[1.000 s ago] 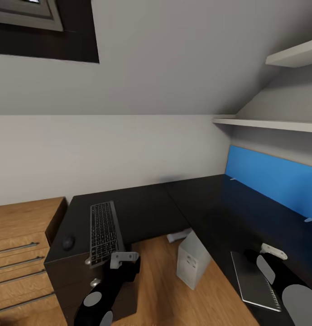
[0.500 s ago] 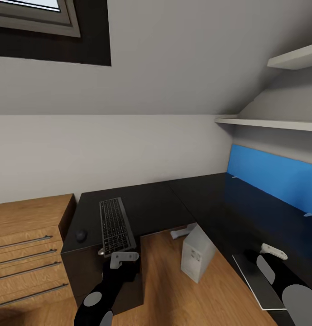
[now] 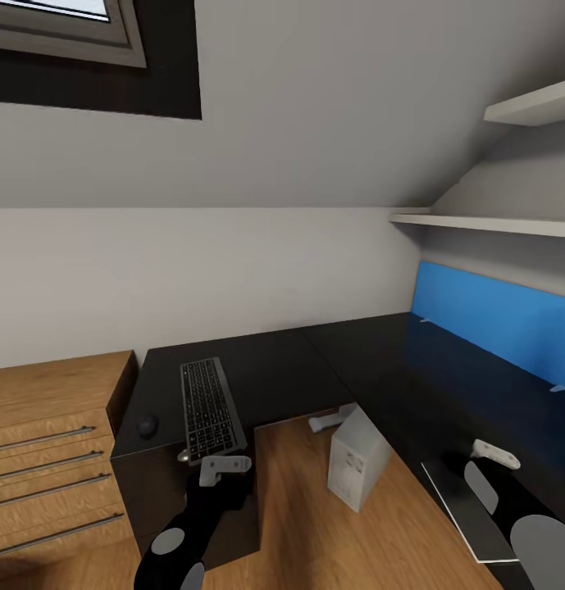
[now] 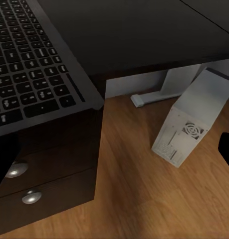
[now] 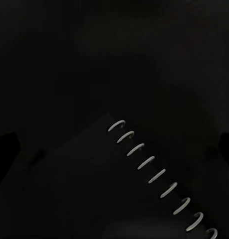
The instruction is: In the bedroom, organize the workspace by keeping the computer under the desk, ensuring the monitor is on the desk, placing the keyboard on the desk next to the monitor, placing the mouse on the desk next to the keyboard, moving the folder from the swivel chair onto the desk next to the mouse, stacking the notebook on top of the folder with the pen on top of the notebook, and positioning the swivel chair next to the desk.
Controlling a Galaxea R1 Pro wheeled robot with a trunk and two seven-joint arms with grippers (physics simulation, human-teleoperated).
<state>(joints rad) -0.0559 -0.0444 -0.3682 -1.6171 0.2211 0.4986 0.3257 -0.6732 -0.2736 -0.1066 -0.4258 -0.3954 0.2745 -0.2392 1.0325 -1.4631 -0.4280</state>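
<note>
Where the two wings of the black L-shaped desk [image 3: 266, 377] meet in the corner, everything below is placed from that corner.
Room: grey sloped wall behind the corner, a dark-framed window [image 3: 85, 49] high above the left wing, white shelves [image 3: 487, 221] and a blue wall panel [image 3: 495, 315] along the right wing.
Surface: the keyboard [image 3: 208, 407] lies lengthwise on the left wing, its near end overhanging the front edge; the mouse [image 3: 148, 425] sits just beside it, on the side away from the corner.
Notebook: the dark spiral-bound notebook [image 3: 467, 508] lies flat near the right wing's front edge, its wire rings [image 5: 154, 172] showing in the right wrist view.
Under the desk: the white computer [image 3: 357, 467] stands upright on the wood floor [image 3: 307, 524] inside the corner, beside a white desk leg [image 4: 166, 89].
Edges: a wooden drawer cabinet [image 3: 48, 451] abuts the left wing's outer end; black drawers with silver knobs [image 4: 24, 184] sit below the keyboard.
Open room: bare floor between the wings.
Left gripper [image 3: 225, 467]: hangs before the keyboard's near end; open or closed, cannot tell.
Right gripper [image 3: 495, 453]: over the notebook; grip cannot be told.
</note>
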